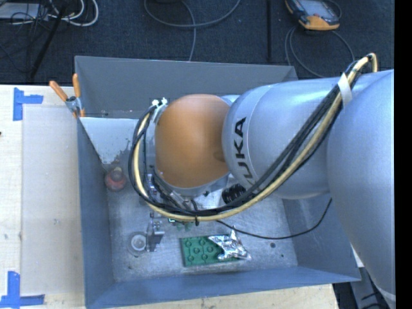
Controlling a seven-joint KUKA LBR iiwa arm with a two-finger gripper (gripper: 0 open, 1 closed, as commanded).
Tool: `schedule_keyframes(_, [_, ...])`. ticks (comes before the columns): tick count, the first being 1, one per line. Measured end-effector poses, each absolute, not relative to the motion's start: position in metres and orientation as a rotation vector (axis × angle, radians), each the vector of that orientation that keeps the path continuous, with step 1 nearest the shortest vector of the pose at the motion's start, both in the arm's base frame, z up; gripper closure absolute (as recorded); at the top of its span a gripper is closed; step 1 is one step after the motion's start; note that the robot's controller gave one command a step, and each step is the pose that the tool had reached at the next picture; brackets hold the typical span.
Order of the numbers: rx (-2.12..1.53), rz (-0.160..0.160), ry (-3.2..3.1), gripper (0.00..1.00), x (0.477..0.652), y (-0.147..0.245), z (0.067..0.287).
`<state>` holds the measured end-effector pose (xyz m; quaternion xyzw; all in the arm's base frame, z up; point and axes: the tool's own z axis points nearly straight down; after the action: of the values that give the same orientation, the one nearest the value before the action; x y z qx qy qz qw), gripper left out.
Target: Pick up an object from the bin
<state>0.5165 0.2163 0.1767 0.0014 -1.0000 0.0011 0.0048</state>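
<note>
At the left of the bin (94, 237), near the back, sits a small reddish round thing (116, 177); it looks dull and a bit soft, but I cannot tell what it is. Lower down lies a small grey round thing (137, 242), flat on the floor like a little lid or ring. The gripper (154, 235) hangs just beside it, on its right, low over the floor; I cannot tell if it is open or closed, and no thing shows in its grip. I think this grey round thing is the one to pick, as it is nearest; it looks light and hard, maybe smooth and slippery, so pinch it across its middle, one side against the other. Above the gripper is the arm's smooth orange cover (190, 140), ringed by black and yellow cables (138, 166). Further right lies a green flat plate (198, 251) with little bumps; it looks stiff, thin and light, best held by its edges. Touching its right end is crumpled silver foil (232, 246); shiny, crinkly, very light, easy to squash.
</note>
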Motion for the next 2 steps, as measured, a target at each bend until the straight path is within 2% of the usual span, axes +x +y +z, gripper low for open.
schedule_keyframes(1, [0.018, 0.007, -3.132, 0.00, 0.518, 0.188, 0.112])
schedule_keyframes(2, [0.411, 0.000, -3.114, 0.00, 0.519, 0.219, 0.070])
